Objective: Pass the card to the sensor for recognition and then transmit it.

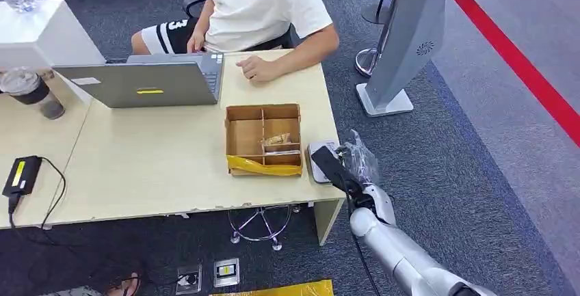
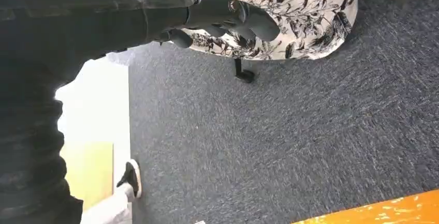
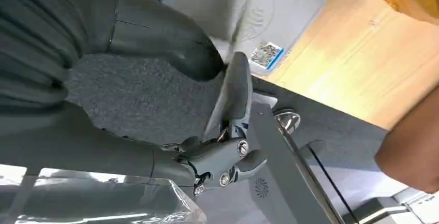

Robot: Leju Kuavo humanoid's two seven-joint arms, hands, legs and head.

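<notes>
Head view: the right hand (image 1: 356,163) reaches up from below to the table's (image 1: 157,166) right front corner, its dark wrist camera slanting over the grey sensor (image 1: 319,160). The sensor lies at the very corner, close to both the front and right edges, just right of the open cardboard box (image 1: 263,139) with its dividers and yellow strip along the front wall. Right of the table's edge the grey carpet (image 1: 451,173) runs open up to a grey kiosk stand (image 1: 403,43) and a red barrier belt (image 1: 520,63). A seated person (image 1: 263,9) rests a forearm on the far edge, beside a laptop (image 1: 147,81). A black power adapter (image 1: 22,174) lies near the left front edge.

Left wrist view: the left hand (image 2: 228,19) hangs over carpet, its fingers (image 2: 253,19) curled in with nothing in them, in front of floral-print fabric (image 2: 310,12). Wide bare carpet spreads beyond it; a shoe (image 2: 129,177) shows nearby.

Right wrist view: the thick thumb (image 3: 171,40) and a darker finger (image 3: 235,87) pinch the card (image 3: 220,107), seen thin and edge-on, just off the table's edge. The sensor (image 3: 269,6), with its printed label and code sticker, lies on the wood close beyond the fingertips; I cannot tell whether the card touches it.
</notes>
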